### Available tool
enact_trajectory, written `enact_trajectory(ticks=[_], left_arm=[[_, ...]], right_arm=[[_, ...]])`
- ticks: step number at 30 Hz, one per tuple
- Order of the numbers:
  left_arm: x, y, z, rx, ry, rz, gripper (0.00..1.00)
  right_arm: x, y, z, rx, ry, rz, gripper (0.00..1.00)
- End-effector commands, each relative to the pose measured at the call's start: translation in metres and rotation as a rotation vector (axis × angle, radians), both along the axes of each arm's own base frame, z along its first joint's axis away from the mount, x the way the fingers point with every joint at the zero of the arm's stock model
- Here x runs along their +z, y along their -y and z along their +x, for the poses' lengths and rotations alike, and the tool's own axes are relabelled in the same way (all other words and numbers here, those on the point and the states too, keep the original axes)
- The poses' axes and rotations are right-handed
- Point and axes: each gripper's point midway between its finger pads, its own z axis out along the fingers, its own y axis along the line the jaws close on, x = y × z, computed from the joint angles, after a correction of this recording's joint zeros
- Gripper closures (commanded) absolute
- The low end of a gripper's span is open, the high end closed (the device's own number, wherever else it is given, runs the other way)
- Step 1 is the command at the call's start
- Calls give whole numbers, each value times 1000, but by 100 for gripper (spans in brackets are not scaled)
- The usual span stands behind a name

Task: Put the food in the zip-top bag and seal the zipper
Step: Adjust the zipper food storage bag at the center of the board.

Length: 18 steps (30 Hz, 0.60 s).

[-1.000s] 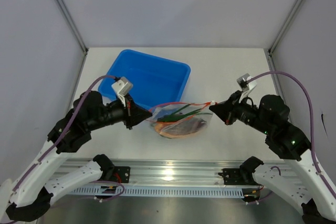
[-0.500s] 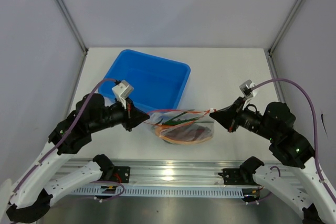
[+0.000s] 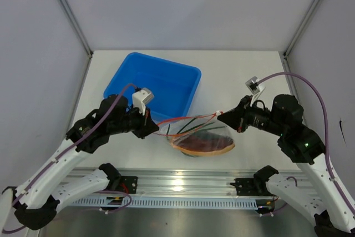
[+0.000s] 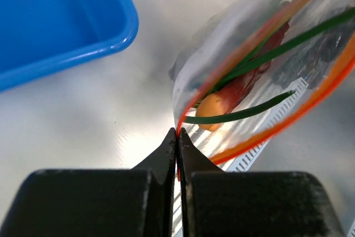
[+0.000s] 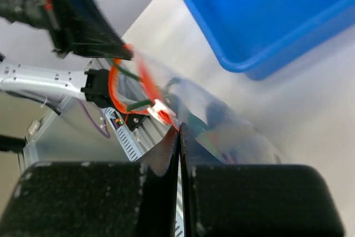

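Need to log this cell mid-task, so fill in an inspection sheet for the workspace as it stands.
Surface: white table, nothing spilled that I can see.
Job's things: zip-top bag stretched between both grippers, the food inside; zipper tracks look spread apart, not sealed.
Clutter: blue tray behind the bag.
Grippers: left gripper shut on one end of the bag's mouth; right gripper shut on the other end.
Cables: purple cable loops along each arm, away from the bag.
Surroundings: grey walls, metal rail at the near edge.
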Motion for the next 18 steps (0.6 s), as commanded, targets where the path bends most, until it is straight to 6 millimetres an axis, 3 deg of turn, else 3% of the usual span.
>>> enact_trajectory(ticks=[1,2,4,6,7,9,10,11,12,14,16,18], left_arm=[[39,-20,-6,47,134,-74,99],[40,-26,-4,72,139,-54,99],[10,-18,-1,42,59,3,100],[-13,5,-3,-38,-60,5,99],[-33,8,-7,-52,-108,15,99],[-26,7,-4,-25,-65,-26,100],[-32,3,-5,-15,-68,-17,99],[-32,1,-5,-5,-58,-16,99],[-37,-1,-7,-10,-70,4,99],[-44,-1,-8,-22,-93,27,100],[-45,4,-10,-50,-115,27,100],[-34,7,-11,-59,-100,-5,99]], right_arm=[[41,13,-12,-16,56,89,100],[39,15,-8,-26,32,93,100],[-8,-3,10,9,-148,103,100],[-63,-9,22,6,-286,50,100],[-73,-7,26,-9,-305,26,100],[-67,-1,28,-44,-269,30,100],[-55,2,26,-53,-233,46,100],[-57,4,26,-62,-248,38,100],[-60,5,27,-60,-256,26,100],[-88,4,30,-58,-338,-25,100],[-104,6,32,-66,-366,-56,100],[-96,6,30,-63,-339,-42,100]])
